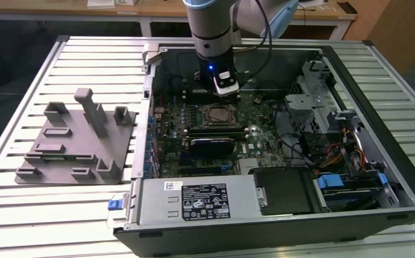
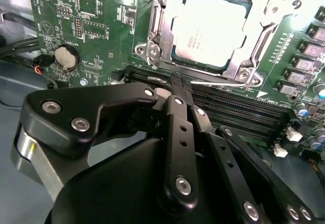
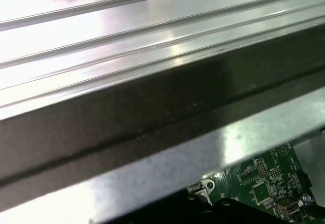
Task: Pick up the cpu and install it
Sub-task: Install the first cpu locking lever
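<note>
The cpu (image 1: 218,114) lies flat in its socket on the green motherboard (image 1: 261,137) inside the open computer case (image 1: 379,134). In the second wrist view the cpu (image 2: 210,28) shows a silver top, and the socket's metal frame (image 2: 157,36) surrounds it. My gripper (image 1: 225,92) hangs from the arm just behind the socket in the exterior view, a little above the board. In the second wrist view my gripper (image 2: 176,81) has its black fingers drawn together, shut on nothing, with the tip over the memory slots (image 2: 233,104) beside the socket.
A grey fixture plate with upright posts (image 1: 78,142) stands on the slatted table (image 1: 21,215) at the exterior view's left. In the case are a power supply (image 1: 193,201), a drive cage (image 1: 314,105) and cables (image 1: 336,156). A coin battery (image 2: 66,56) sits on the board. The case wall (image 3: 152,107) shows in the first wrist view.
</note>
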You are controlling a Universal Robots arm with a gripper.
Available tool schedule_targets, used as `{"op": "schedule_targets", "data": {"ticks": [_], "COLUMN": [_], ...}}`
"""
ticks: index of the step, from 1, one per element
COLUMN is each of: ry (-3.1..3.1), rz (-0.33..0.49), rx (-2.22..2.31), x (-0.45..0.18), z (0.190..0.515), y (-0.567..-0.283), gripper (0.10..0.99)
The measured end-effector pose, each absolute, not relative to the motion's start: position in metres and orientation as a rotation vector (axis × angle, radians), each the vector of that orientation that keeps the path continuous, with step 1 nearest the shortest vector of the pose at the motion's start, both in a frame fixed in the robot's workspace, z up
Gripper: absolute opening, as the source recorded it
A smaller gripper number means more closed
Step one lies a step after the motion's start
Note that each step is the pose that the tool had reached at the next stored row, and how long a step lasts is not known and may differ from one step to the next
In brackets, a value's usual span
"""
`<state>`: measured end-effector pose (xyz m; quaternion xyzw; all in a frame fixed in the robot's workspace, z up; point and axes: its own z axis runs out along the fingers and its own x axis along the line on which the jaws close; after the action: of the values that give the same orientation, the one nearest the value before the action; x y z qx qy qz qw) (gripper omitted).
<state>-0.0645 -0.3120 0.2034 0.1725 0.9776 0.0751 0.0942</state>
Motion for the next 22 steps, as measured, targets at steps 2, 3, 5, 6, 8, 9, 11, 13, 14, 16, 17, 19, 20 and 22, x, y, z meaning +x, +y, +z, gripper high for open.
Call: {"op": "schedule_targets", "data": {"ticks": [2,3,5,6,8,9,11,13,14,16,17,19,20,22], "ry": [2.899,2.899,2.899,2.899,2.899,2.898,2.898,2.898,2.898,2.898,2.898,2.898,2.898,2.897], "rz": [0.223,0.223,0.224,0.224,0.224,0.224,0.222,0.220,0.220,0.218,0.217,0.214,0.212,0.208], "rx": [0.512,0.512,0.512,0.512,0.511,0.511,0.511,0.511,0.511,0.511,0.511,0.510,0.510,0.510], "x": [-0.0645,-0.0645,-0.0645,-0.0645,-0.0645,-0.0645,-0.0645,-0.0645,-0.0645,-0.0646,-0.0646,-0.0645,-0.0646,-0.0645], "z": [0.2027,0.2023,0.2016,0.2013,0.2006,0.2001,0.1993,0.1981,0.1974,0.1964,0.1960,0.1951,0.1949,0.1941], "y": [-0.3114,-0.3111,-0.3104,-0.3102,-0.3101,-0.3101,-0.3101,-0.3102,-0.3103,-0.3108,-0.3113,-0.3128,-0.3139,-0.3158], "gripper": [0.106,0.106,0.106,0.106,0.106,0.106,0.106,0.106,0.106,0.106,0.106,0.106,0.106,0.106]}}
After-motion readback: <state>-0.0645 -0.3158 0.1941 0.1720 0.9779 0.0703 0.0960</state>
